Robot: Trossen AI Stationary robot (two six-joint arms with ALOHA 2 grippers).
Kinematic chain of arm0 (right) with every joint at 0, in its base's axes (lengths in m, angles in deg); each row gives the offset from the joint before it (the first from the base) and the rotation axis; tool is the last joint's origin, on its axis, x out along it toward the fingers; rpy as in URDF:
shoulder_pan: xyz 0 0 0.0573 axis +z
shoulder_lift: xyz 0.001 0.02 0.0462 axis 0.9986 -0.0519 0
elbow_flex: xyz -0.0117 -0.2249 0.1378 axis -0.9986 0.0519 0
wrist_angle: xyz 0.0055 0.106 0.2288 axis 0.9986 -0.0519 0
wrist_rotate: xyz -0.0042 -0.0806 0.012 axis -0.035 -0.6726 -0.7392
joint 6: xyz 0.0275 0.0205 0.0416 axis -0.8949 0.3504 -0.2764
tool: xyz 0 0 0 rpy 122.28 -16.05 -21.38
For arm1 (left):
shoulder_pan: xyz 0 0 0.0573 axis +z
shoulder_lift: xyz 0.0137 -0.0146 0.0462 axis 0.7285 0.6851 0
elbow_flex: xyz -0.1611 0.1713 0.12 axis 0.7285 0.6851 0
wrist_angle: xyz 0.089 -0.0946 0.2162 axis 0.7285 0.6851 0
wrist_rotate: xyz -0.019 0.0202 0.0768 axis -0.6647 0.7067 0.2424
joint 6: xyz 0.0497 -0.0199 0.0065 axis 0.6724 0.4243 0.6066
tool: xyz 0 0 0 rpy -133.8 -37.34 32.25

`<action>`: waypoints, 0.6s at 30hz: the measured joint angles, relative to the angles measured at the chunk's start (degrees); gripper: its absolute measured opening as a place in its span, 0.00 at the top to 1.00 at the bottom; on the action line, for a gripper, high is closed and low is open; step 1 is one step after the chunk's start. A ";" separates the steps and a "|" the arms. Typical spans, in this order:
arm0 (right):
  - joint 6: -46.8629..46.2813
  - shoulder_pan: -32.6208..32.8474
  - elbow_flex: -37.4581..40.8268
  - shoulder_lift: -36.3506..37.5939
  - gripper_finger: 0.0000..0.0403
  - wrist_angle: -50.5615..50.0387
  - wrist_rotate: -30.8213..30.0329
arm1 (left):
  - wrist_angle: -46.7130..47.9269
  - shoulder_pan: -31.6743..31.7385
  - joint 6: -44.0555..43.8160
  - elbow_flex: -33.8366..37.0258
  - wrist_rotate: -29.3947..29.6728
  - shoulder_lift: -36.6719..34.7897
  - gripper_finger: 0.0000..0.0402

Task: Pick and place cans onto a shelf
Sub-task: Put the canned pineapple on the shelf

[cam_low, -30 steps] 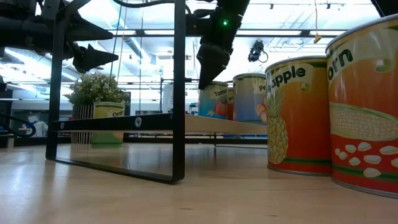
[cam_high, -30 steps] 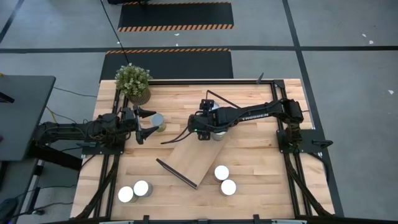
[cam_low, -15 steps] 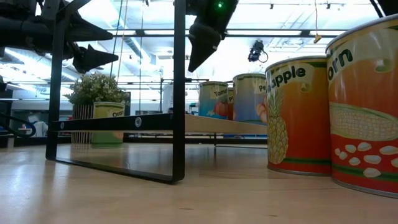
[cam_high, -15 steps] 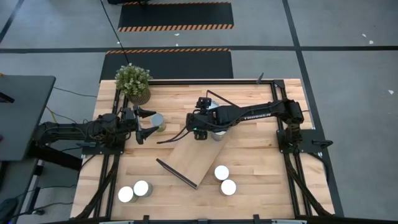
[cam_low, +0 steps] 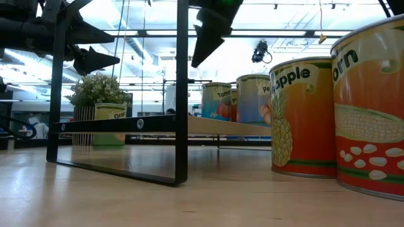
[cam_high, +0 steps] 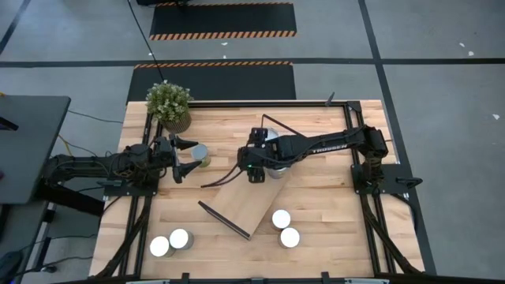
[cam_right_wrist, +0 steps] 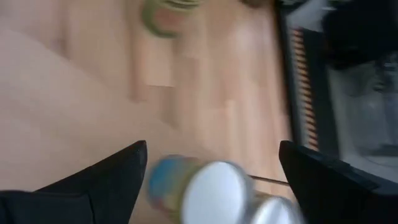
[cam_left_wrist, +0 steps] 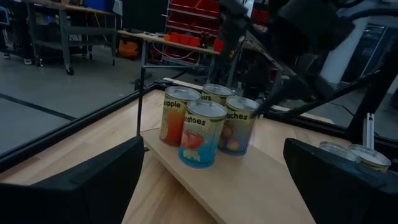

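I'm looking at a pale, matt wooden tabletop [cam_high: 331,197], planks and grain showing. The shelf [cam_high: 251,199] is the same light wood, smooth, with a thin black metal wire frame [cam_low: 182,94]. Cans [cam_left_wrist: 203,132] at my twelve o'clock: glossy printed paper labels, shiny silver metal tops [cam_high: 281,218]. Left gripper [cam_high: 186,158] and right gripper [cam_high: 254,170] fingers look matt black plastic.

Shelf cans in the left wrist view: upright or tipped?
Upright. The cans on the shelf, tomatoes can included, stand with silver tops up and labels reading level.
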 joint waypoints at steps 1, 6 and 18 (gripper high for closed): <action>-0.10 0.18 0.00 0.00 0.08 -0.15 2.38 | -0.02 0.00 -0.07 0.00 0.00 0.00 0.02; -4.29 1.55 0.00 0.00 0.08 -0.66 16.72 | 0.06 0.00 -0.32 0.00 0.00 0.00 0.02; -20.35 8.24 0.00 -0.02 0.08 -12.57 22.73 | 0.06 0.00 -0.39 0.00 0.00 0.00 0.02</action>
